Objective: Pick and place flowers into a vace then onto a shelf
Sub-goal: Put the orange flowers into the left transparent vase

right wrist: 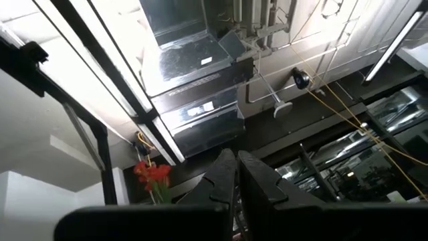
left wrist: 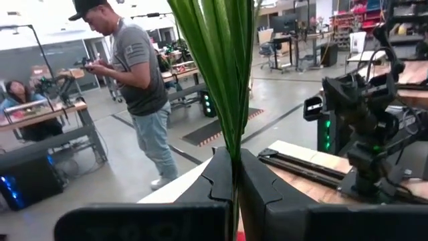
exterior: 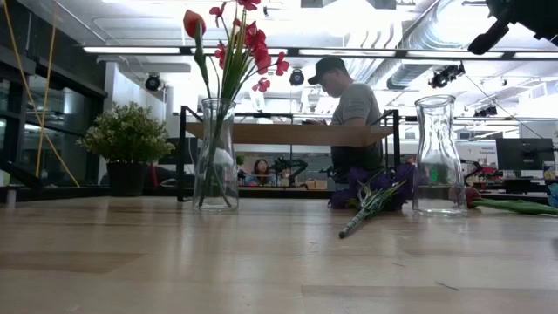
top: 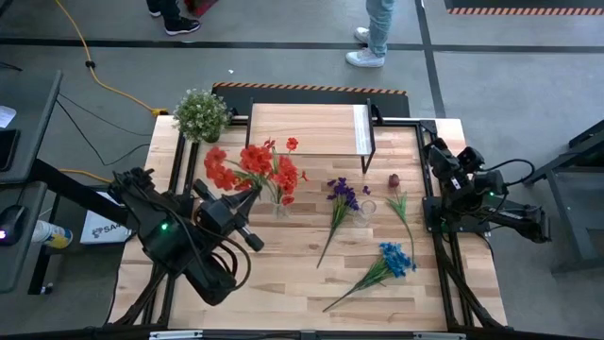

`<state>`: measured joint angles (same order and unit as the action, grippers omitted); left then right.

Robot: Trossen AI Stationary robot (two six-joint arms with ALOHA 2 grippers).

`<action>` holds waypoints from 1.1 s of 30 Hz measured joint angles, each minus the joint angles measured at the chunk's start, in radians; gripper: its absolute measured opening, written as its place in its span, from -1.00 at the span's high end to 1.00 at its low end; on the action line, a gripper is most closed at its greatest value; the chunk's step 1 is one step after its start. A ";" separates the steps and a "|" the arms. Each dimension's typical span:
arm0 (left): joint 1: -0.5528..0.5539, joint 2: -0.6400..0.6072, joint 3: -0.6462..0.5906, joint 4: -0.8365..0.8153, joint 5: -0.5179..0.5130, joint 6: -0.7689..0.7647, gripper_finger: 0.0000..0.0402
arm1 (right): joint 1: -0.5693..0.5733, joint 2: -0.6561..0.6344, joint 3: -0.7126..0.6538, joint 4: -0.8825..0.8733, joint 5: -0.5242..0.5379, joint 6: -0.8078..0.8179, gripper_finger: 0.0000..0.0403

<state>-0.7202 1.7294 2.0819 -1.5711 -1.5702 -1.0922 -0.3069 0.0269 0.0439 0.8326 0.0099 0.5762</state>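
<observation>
A clear vase (exterior: 215,157) stands left of the table's middle with red flowers (exterior: 251,39) and an orange tulip (exterior: 193,22) in it. My left gripper (top: 247,192) is beside that vase (top: 281,206), shut on green flower leaves (left wrist: 227,60). A second, empty vase (exterior: 436,157) stands to the right. Purple flowers (top: 342,194), blue flowers (top: 394,258) and a dark red rosebud (top: 394,179) lie flat on the wood. The shelf (top: 311,127) is at the far edge. My right gripper (right wrist: 235,175) is shut on nothing and points up by the right edge. My left gripper pinches a bundle of long green leaves (left wrist: 233,150) between its two fingers. The fingers lie level and come from the table's near left. The leaves stand up out of the fingers and fan wider above them. Which red heads belong to these leaves I cannot tell.
A bushy potted plant (top: 201,113) stands at the far left corner, next to the shelf. A person (exterior: 349,113) stands beyond the far edge, and another sits farther back. Bare wood lies along the near edge (top: 283,293).
</observation>
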 joint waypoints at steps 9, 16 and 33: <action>0.000 -0.107 -0.129 0.000 -0.003 -0.035 0.81 | 0.000 0.000 0.000 0.009 -0.001 0.000 0.94; 0.000 -0.214 -0.372 -0.001 0.000 -0.262 0.81 | 0.000 0.000 0.000 0.011 0.001 0.000 0.94; 0.047 -0.233 -0.721 0.030 0.000 -0.719 0.81 | 0.000 0.000 0.000 0.011 0.093 -0.035 0.94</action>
<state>-0.6733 1.4969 1.3605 -1.5415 -1.5706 -1.8109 -0.3066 0.0265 0.0437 0.8433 0.1026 0.5407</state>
